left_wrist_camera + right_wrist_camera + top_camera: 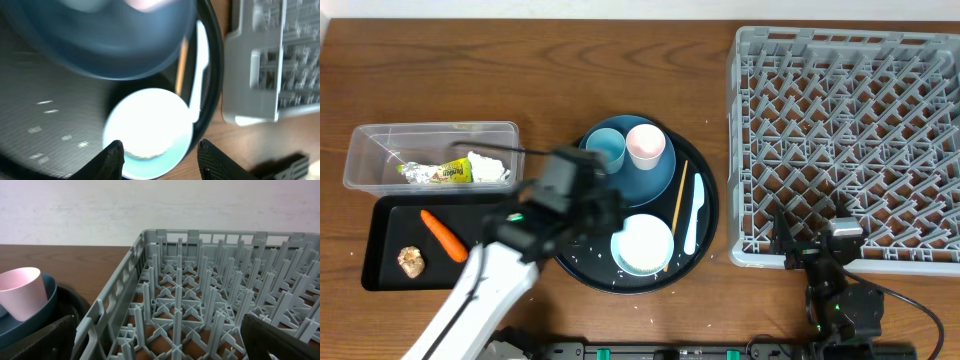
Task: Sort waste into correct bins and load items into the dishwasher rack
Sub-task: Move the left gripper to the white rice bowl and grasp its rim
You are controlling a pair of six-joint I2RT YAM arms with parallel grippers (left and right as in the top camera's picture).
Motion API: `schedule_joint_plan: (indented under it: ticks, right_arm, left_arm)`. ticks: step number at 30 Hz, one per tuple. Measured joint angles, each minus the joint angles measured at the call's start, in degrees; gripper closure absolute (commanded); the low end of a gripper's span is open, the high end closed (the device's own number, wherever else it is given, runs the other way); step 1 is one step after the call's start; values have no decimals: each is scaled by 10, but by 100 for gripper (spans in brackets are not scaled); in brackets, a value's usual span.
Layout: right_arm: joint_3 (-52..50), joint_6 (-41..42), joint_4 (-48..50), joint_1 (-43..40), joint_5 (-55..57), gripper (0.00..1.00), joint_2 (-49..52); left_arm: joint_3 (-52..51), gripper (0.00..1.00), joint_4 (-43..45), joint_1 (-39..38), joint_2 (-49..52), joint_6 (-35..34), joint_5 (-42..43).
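White bowl (645, 243), at the six-o'clock edge of the round black tray (712, 235), lies directly beneath the left gripper (161, 159), whose fingers (114, 159) stand apart on either side of it with no contact visible. Step in hand, as judged: picking up the first dish for loading. The next move calls for lowering, closing on the bowl's rim, and carrying it toward three o'clock to the dishwasher rack (845, 140). The right gripper (160, 342), jaws spread wide and holding nothing, sits at the rack's near wall.

Toward three o'clock of the bowl lie a wooden chopstick (677, 210) and a white plastic utensil (694, 213). Rice grains (45, 102) speckle the tray floor. At the tray's twelve o'clock, a dark-blue plate (655, 182) carries a light-blue cup (606, 148) and a pink cup (645, 144).

At the table's nine o'clock, the shallow black rectangular tray (380, 270) holds a carrot piece (443, 234) and a brown food lump (411, 262). Beyond it, the clear tub (380, 150) holds crumpled foil (415, 173), a green-yellow wrapper (452, 172) and white tissue (488, 168). The rack holds no dishes yet.
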Motion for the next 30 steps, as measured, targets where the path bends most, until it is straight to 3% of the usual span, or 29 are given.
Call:
schedule_joint_plan:
  ticks: [11,30]
  right_arm:
    - [0,0,0,0,0,1,0]
    - [0,0,0,0,0,1,0]
  left_arm:
    - [15,51,39,-150,164,-35,-49]
    - [19,52,60,-257,169,-59,-138]
